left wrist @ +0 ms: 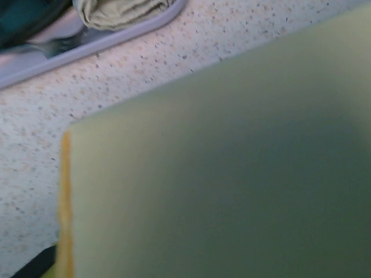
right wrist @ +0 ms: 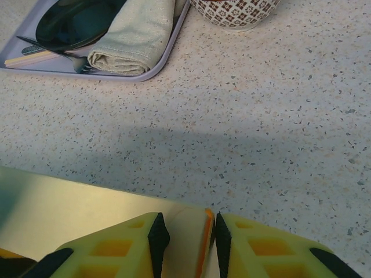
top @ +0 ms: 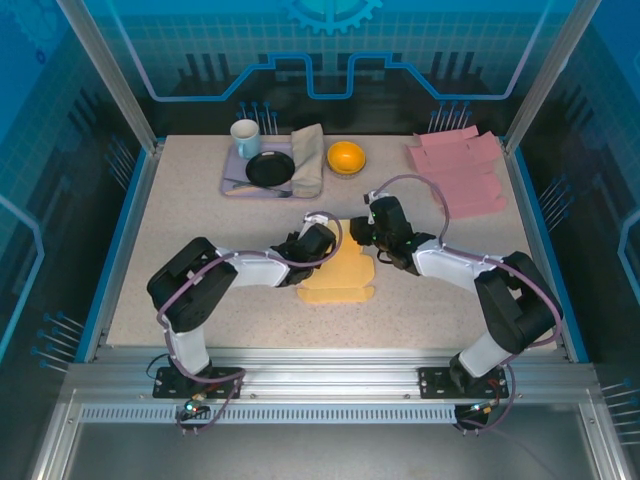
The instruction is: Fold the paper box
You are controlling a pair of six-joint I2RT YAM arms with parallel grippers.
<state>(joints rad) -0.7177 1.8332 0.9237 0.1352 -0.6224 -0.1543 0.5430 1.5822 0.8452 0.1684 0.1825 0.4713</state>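
Since both claws sit at the far edge of the paper box (top: 338,280), I take the step in hand to be raising a wall flap.

Top view: the box lies on the table (top: 200,220), mostly nearer than the claws. The left claw (top: 318,238) is at its far-left corner and the right claw (top: 362,232) at its far-right corner.

Left wrist view: a pale panel (left wrist: 232,174) tilts up close ahead of the claw, with the tray (left wrist: 116,37) beyond it. The fingers are hidden, so I cannot tell whether this claw is clenched or released.

Right wrist view: the claw is part open around an orange-edged flap (right wrist: 201,246), one pad on each side. The overlap looks shallow. The cloth (right wrist: 139,35) lies ahead-left and the bowl (right wrist: 235,11) ahead.

To do it well, I judge, pinch firmly, swing both claws together about the crease, and lift slowly. Uneven pull could twist the panel or slip the flap free.
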